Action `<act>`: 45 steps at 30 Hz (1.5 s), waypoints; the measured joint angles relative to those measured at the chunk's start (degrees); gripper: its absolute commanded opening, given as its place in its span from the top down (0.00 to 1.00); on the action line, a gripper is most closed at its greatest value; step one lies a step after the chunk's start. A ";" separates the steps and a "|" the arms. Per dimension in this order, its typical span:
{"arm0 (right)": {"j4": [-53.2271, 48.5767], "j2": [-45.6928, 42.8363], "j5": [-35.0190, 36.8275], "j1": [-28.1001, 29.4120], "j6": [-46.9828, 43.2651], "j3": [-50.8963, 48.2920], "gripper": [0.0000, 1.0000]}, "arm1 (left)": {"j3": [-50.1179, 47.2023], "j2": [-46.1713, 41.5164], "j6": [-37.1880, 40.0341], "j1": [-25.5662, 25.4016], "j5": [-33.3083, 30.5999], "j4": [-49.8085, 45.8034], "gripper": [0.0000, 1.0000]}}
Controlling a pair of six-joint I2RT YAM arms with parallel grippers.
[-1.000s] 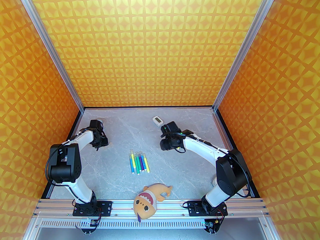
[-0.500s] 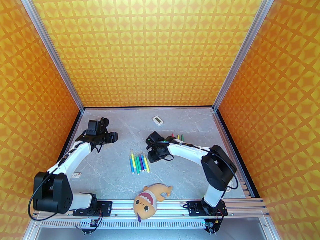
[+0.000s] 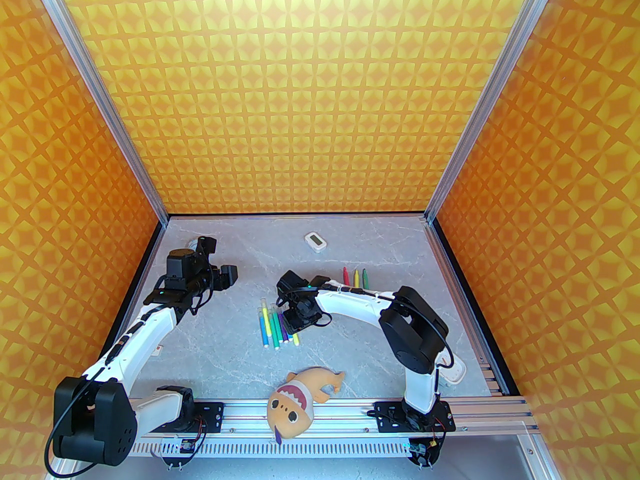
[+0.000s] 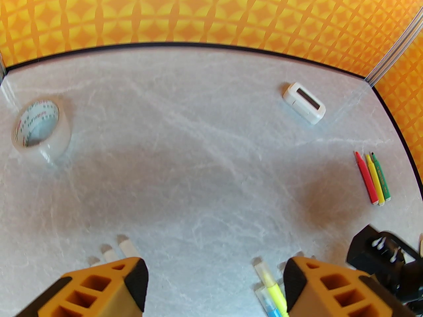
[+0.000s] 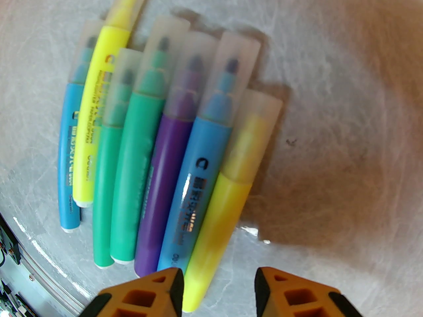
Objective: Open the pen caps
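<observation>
The right gripper [image 5: 216, 287] hangs low over the row of pens [image 5: 172, 163], and its two orange fingers [image 5: 165, 292] stand apart. The butt end of the outermost yellow pen [image 5: 228, 193] reaches into the gap between them, close to one finger, but the jaws are not pressed on it and they hold nothing. In the top view this gripper covers the right side of the row, about in the middle of the grey marble table [image 3: 235, 363]. Seven pens lie there side by side and touching: blue, yellow, green, green, purple, blue, yellow. Each of them has one of the pen caps [image 5: 236, 68] on its tip, a pale translucent sleeve through which the coloured tip can be seen. The left gripper [image 4: 214, 286] is well apart from the row, to the left of it and above the table, and its jaws are wide apart with only bare table between them. Just beyond the finger on the left of its wrist view lie three small whitish pieces [image 4: 127, 247], blurred, which look like caps taken off. Toward the right side of the table three bare pens [image 4: 373, 178], red, yellow and green, lie close together with their tips toward the back wall. Farther back rests a small white device [image 4: 304, 102] with a dark screen, a roll of clear tape [image 4: 41, 127] sits in the far left corner, and a plush fish [image 3: 295, 400] lies at the near edge between the two arm bases.
</observation>
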 measured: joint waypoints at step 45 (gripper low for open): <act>-9.62 8.83 6.54 1.14 1.79 9.79 0.89 | -1.77 -0.22 0.11 0.00 0.20 3.61 0.28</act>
